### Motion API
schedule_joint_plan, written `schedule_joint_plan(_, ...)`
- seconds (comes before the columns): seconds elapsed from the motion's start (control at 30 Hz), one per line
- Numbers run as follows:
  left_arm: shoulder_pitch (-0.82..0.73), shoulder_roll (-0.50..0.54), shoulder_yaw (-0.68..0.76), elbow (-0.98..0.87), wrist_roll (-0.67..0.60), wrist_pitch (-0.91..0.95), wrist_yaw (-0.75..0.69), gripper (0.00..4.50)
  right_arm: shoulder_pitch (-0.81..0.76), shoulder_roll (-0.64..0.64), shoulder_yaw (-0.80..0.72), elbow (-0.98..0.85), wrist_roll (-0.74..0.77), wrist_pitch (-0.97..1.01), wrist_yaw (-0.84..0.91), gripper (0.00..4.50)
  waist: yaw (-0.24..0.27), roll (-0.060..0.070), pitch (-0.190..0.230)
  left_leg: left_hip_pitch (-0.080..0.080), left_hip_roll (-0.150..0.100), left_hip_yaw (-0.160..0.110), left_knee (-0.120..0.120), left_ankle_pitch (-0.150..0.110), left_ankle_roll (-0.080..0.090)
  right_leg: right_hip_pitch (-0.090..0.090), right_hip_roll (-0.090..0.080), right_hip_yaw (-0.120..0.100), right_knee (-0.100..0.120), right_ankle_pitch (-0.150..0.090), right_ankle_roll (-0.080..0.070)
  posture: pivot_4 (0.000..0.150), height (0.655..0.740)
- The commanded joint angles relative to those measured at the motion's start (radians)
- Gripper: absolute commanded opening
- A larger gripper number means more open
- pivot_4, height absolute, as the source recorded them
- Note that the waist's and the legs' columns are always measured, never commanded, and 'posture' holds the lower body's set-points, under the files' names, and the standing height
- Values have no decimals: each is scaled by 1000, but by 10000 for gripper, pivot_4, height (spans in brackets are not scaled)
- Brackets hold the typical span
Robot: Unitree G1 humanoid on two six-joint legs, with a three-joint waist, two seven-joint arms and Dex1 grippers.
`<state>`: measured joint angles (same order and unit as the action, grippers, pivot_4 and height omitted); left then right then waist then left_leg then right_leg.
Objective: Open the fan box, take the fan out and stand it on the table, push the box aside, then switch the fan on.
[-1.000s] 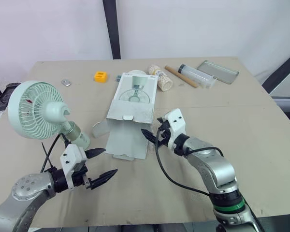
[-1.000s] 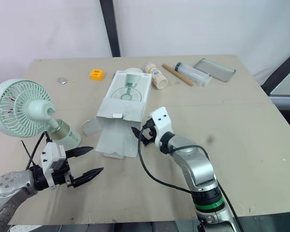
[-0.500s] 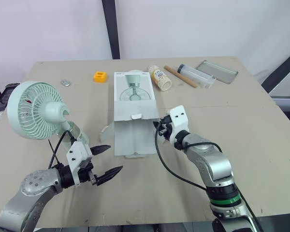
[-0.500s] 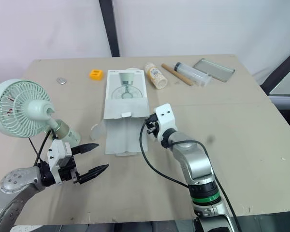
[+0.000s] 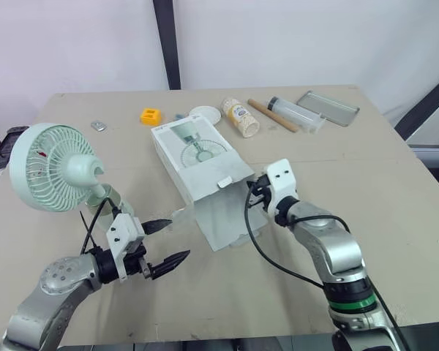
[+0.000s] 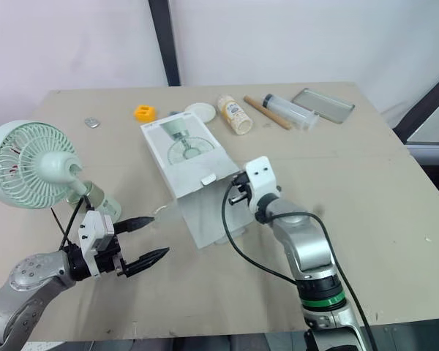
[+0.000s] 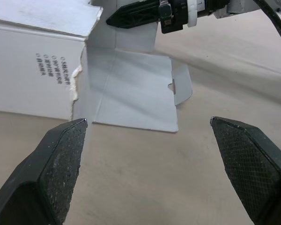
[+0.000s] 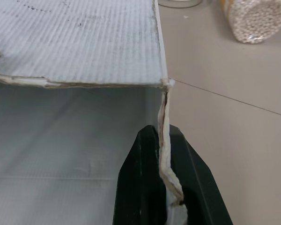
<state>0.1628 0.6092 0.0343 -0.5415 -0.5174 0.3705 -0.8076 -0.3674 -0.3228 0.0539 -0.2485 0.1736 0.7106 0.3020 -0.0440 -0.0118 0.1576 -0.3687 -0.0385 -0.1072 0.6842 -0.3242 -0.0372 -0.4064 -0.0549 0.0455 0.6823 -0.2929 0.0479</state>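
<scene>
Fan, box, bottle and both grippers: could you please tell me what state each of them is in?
Fan: out of the box, standing upright, blades look still.
Box: lying flat, near end open, flaps spread.
Right gripper: shut on the box's open edge.
Left gripper: open, holding nothing.
Bottle: lying on its side.

Fan box (image 5: pixel 197 157): matt white cardboard, finely ribbed, torn edge rough and fibrous. Fan (image 5: pixel 51 167): smooth pale-green plastic, slight sheen. Bench (image 5: pixel 395 190): matt beige board. Left pincer (image 5: pixel 179 238) pads (image 7: pixel 61 161): black, cross-hatched texture. Tray (image 5: pixel 329 108): dull grey metal.
</scene>
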Motion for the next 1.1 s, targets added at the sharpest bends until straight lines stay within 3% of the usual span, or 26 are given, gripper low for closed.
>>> schedule_joint_plan(0.03, -1, -6, -13, -27, 9, -16, 5, 45000, 51, -56, -96, -53, 63, -94, 95, 823, 0, 0, 0, 0, 0, 0, 0, 0, 0, 0, 0, 0, 0, 0, 0, 1500, 7400)
schedule_joint_plan(0.33, -35, -25, -47, -9, 18, -18, 9, 45000, 131, -36, -358, 5, 124, -144, -7, 823, 0, 0, 0, 0, 0, 0, 0, -2, 4, 0, 0, 0, 0, 0, 0, 1500, 7400)
schedule_joint_plan(0.47, -44, -35, -70, -10, 14, -21, 2, 45000, 197, -60, -434, -1, 91, -199, -40, 823, 1, 0, 0, 0, 0, 0, 0, -2, 4, 0, 0, 0, 0, 0, 0, 1500, 7400)
schedule_joint_plan(0.6, -73, -36, -101, -21, 7, -9, -14, 45000, 266, -54, -552, 16, 33, -195, -182, 823, 7, 2, -1, 0, 0, 2, 0, -2, 5, 1, 1, 1, 0, 0, 0, 1500, 7400)
schedule_joint_plan(0.87, -93, -29, -121, -18, 18, -12, -24, 45000, 336, -68, -632, 22, -26, -174, -290, 823, 7, 7, -5, 1, 0, 4, 0, -2, 6, 2, 4, 3, 1, 0, 0, 1500, 7400)
schedule_joint_plan(1.1, -108, -31, -134, -23, 28, -14, -26, 45000, 337, -58, -610, 29, -21, -170, -296, 823, 9, 9, -8, 2, 0, 4, 0, -2, 6, 3, 4, 4, 1, 0, 1, 1500, 7400)
